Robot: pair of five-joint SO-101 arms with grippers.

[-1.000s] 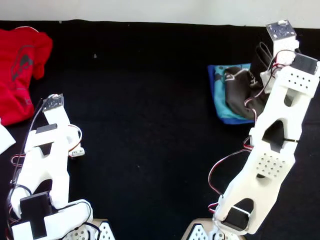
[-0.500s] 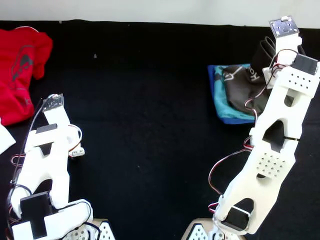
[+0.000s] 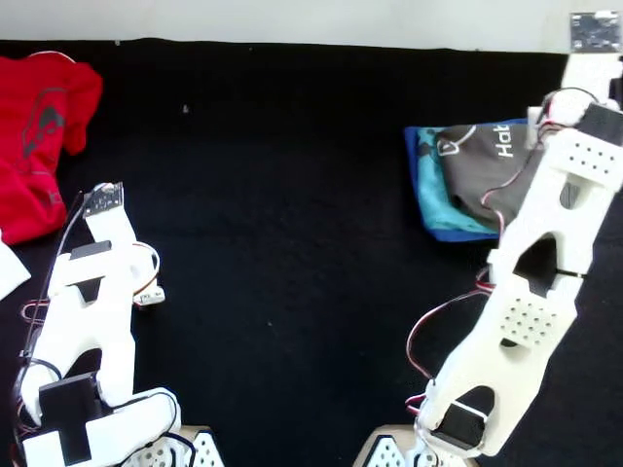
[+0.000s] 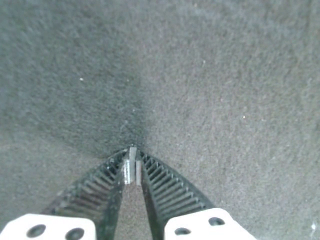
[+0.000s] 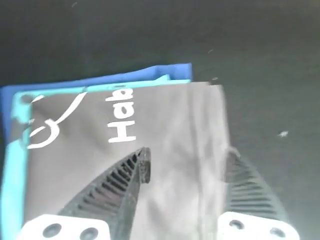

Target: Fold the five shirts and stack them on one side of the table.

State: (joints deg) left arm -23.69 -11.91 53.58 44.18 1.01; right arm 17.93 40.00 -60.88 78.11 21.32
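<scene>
Shirts lie in two places on the black bench (image 3: 292, 195). A red shirt (image 3: 39, 136) is crumpled at the far left corner, not folded. Near the far right corner there is a stack: a blue shirt (image 3: 419, 185) at the bottom, a teal shirt (image 3: 433, 199) on it, and a grey shirt (image 3: 482, 175) with white print on top. The grey shirt (image 5: 170, 125) lies spread flat over the other two, so the blue one (image 5: 100, 82) and the teal one (image 5: 17, 150) show as borders along two of its sides.

The right arm (image 3: 545, 263) is stretched out over this stack. The right tool (image 5: 187, 162) is above the grey shirt with its fingers wide apart, and it has hold of nothing; one finger looks blurred.

The left arm (image 3: 92, 292) is near the left edge of the bench, close to the red shirt. The left tool (image 4: 132, 160) has its toothed fingers pressed together at the tips, nothing between them, just over bare bench cloth.
</scene>
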